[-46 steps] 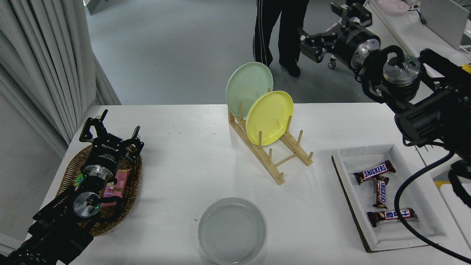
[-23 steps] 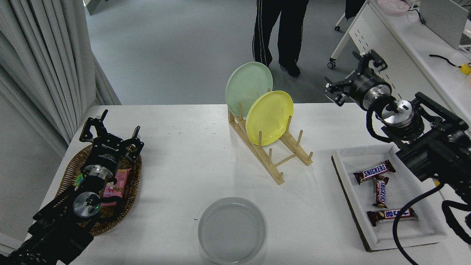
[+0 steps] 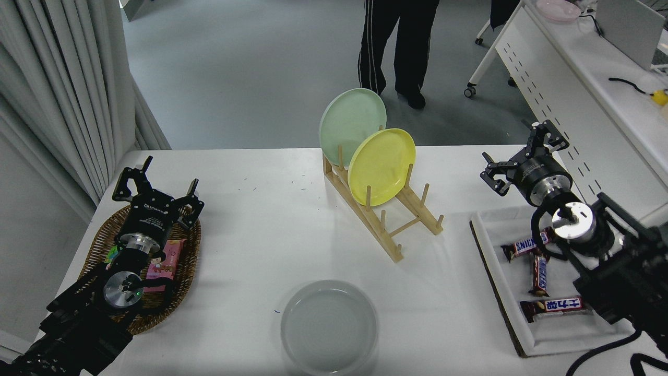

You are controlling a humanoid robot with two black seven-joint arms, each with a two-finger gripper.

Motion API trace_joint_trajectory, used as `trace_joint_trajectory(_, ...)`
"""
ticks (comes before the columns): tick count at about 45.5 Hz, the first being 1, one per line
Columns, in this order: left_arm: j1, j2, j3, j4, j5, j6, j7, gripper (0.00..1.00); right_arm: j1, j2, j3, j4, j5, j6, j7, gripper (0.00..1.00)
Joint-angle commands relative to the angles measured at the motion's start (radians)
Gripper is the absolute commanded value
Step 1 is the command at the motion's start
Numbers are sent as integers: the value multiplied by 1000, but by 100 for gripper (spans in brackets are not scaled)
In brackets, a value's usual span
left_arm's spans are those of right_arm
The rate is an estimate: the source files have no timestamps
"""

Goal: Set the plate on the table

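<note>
At the table's right side, right arm: it reaches in from the lower right over the white tray (image 3: 543, 342) of candy bars (image 3: 556, 305), wrist angled up and away toward the far edge.
Right gripper (image 3: 522, 152): fingers spread apart, nothing between them, poised above the table (image 3: 261, 219) near its far right edge.
Left arm: parked at the lower left, the left gripper (image 3: 156, 188) with fingers splayed open above the wicker basket (image 3: 102, 240).
Change: a second ago the right gripper was high up beyond the table by the person's legs; it has since swung down and back toward the tray.
The plate (image 3: 329, 327): lying flat on the table at the near edge, centre, well apart from the right gripper and to its lower left.
Rack (image 3: 389, 219): wooden, holding the pale green plate (image 3: 352, 125) and yellow plate (image 3: 382, 166) upright, standing between the grey plate and the far edge.
Person (image 3: 396, 47): dark trousers, standing beyond the table.
</note>
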Motion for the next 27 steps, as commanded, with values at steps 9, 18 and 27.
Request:
trace_joint_trajectory(9, 0, 0, 0, 0, 0, 0, 0, 100, -141, 52, 212, 17, -134, 131, 103, 100)
trace_joint_trajectory(18, 0, 0, 0, 0, 0, 0, 0, 100, -143, 78, 229, -45, -133, 239, 106, 100)
trace_joint_trajectory(27, 0, 0, 0, 0, 0, 0, 0, 100, -125, 83, 235, -120, -131, 246, 106, 100)
